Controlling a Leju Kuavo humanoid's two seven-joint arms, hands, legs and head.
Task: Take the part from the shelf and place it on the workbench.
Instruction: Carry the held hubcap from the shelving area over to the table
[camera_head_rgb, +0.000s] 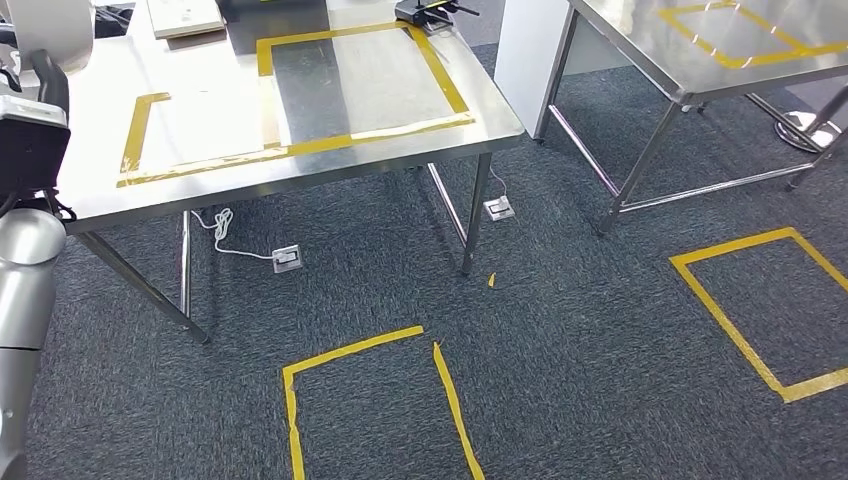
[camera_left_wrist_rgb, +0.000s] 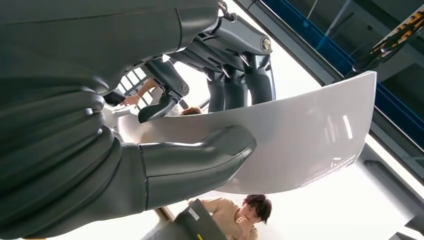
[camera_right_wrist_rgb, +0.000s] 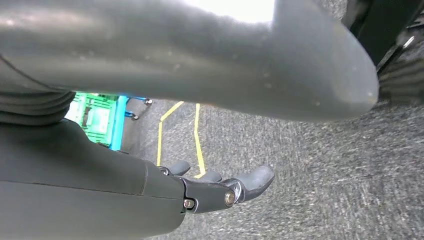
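A white curved part (camera_left_wrist_rgb: 300, 135) is held by my left hand (camera_left_wrist_rgb: 210, 125), thumb on one face and dark fingers (camera_left_wrist_rgb: 235, 85) on the other. In the head view the left arm (camera_head_rgb: 25, 270) rises along the left edge, and a white piece of the part (camera_head_rgb: 55, 30) shows at the top left, beside the steel workbench (camera_head_rgb: 110, 190). A yellow tape rectangle (camera_head_rgb: 440, 70) marks the bench top. My right hand (camera_right_wrist_rgb: 220, 187) hangs over the grey carpet with its fingers apart and nothing in it.
A second steel table (camera_head_rgb: 640, 50) stands to the right, with a gap between the two. Yellow tape squares (camera_head_rgb: 745, 330) mark the carpet. A cable and socket (camera_head_rgb: 285, 258) lie under the bench. A person (camera_left_wrist_rgb: 240, 215) is nearby. A green crate (camera_right_wrist_rgb: 95, 117) stands on a blue wheeled cart.
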